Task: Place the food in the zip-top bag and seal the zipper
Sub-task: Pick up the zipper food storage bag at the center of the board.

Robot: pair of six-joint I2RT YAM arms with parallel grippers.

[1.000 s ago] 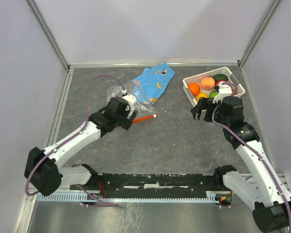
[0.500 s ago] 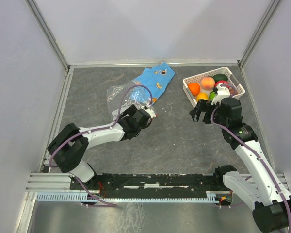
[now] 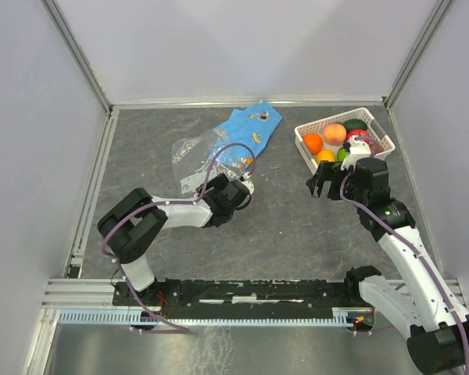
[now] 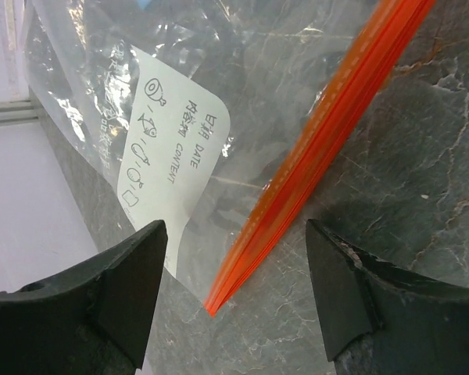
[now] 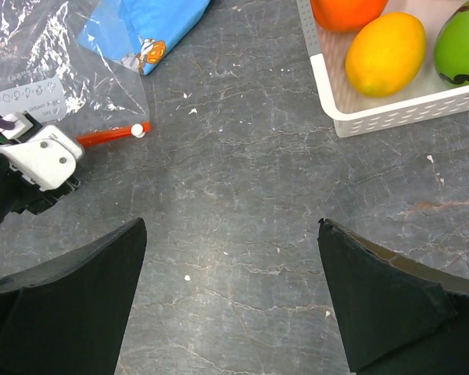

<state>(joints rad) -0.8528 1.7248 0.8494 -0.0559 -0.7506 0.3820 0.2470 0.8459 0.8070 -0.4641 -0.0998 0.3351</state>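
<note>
While low over the zipper (image 4: 328, 133), left tool (image 4: 234, 234) spread wide, empty; right tool (image 5: 230, 230) likewise.

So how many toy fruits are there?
6, all in the white basket: orange left, peach and dark green one behind, red one by the right arm, yellow one and green one nearest. It may hide more.

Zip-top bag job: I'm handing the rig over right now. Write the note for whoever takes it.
Left tool: open, fingers either side of the zipper's end, holding nothing.
Right tool: open, empty, over the table near the basket.
Food: in the basket.
Zip-top bag: flat on the table, no food in it.
Done: nothing bagged.
To do: bag the food, seal the zipper.
</note>
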